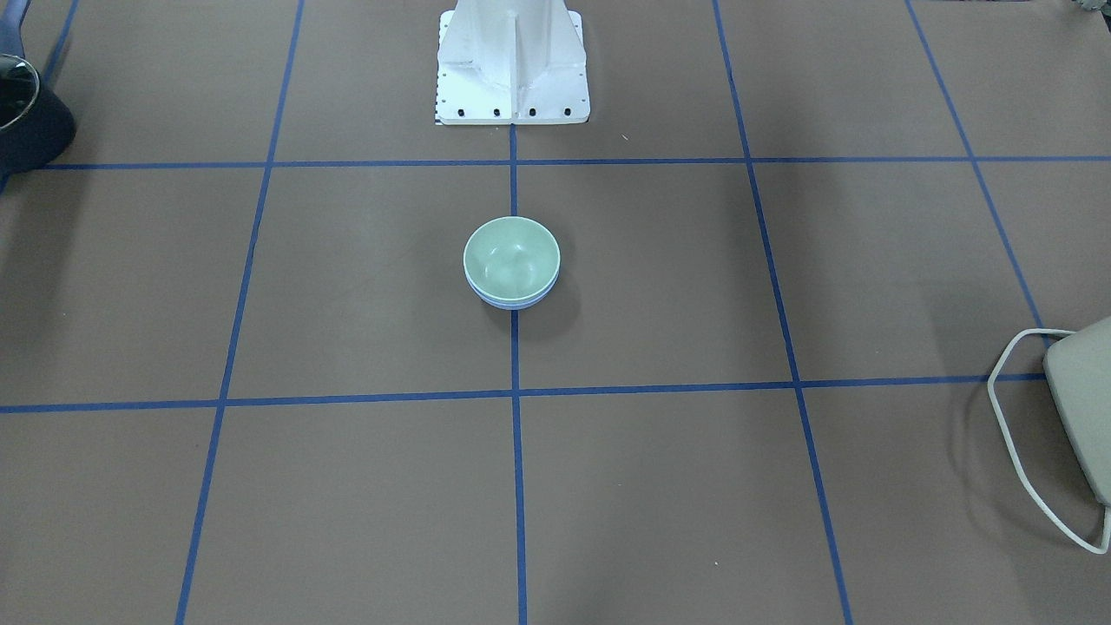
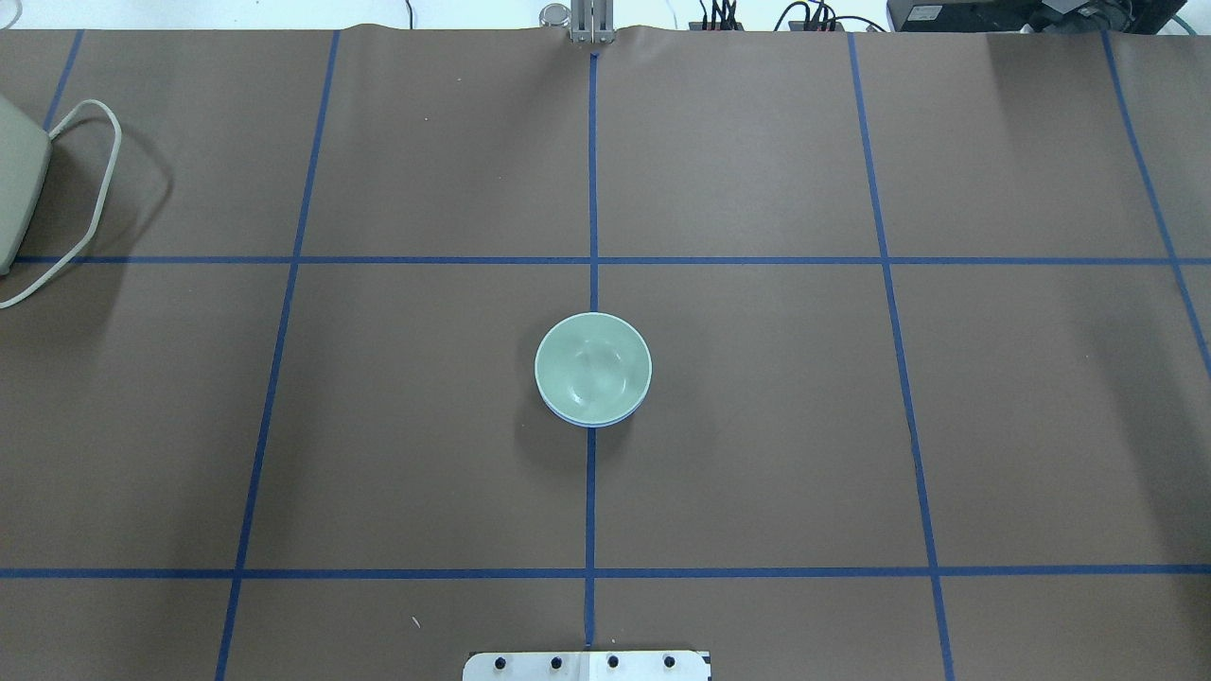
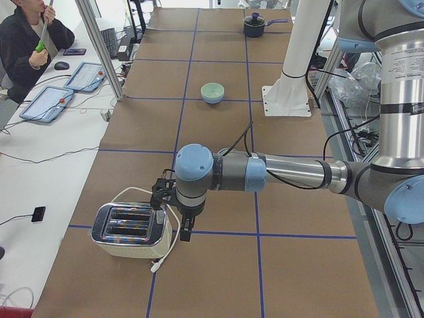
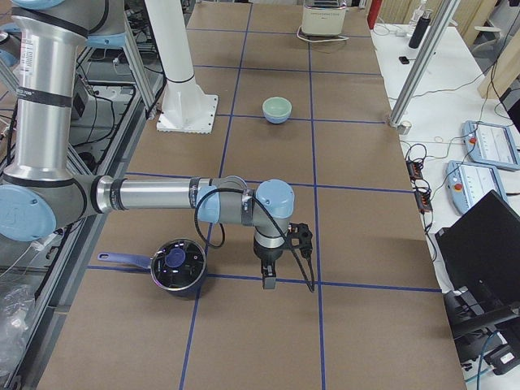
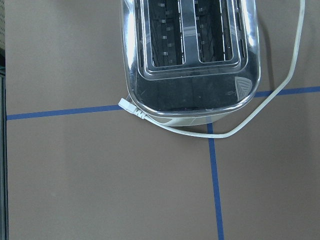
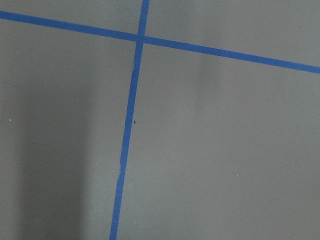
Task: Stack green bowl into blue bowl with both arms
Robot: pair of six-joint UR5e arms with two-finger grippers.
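The green bowl (image 1: 510, 256) sits nested inside the blue bowl (image 1: 514, 303) at the middle of the table, on the centre tape line. Only a thin blue rim shows under the green bowl (image 2: 593, 367). The stack is small in the side views (image 3: 212, 91) (image 4: 276, 107). My left gripper (image 3: 187, 232) hangs far from the bowls, next to a toaster, and I cannot tell whether it is open or shut. My right gripper (image 4: 268, 280) hangs at the other end of the table beside a pot, and I cannot tell its state either. Neither wrist view shows fingers or a bowl.
A chrome toaster (image 5: 190, 55) with a white cord (image 5: 260, 107) stands at the left end of the table (image 3: 129, 230). A dark pot with a lid (image 4: 177, 266) stands at the right end. The white central stand (image 1: 512, 61) rises behind the bowls. A person (image 3: 26, 40) sits at a side desk.
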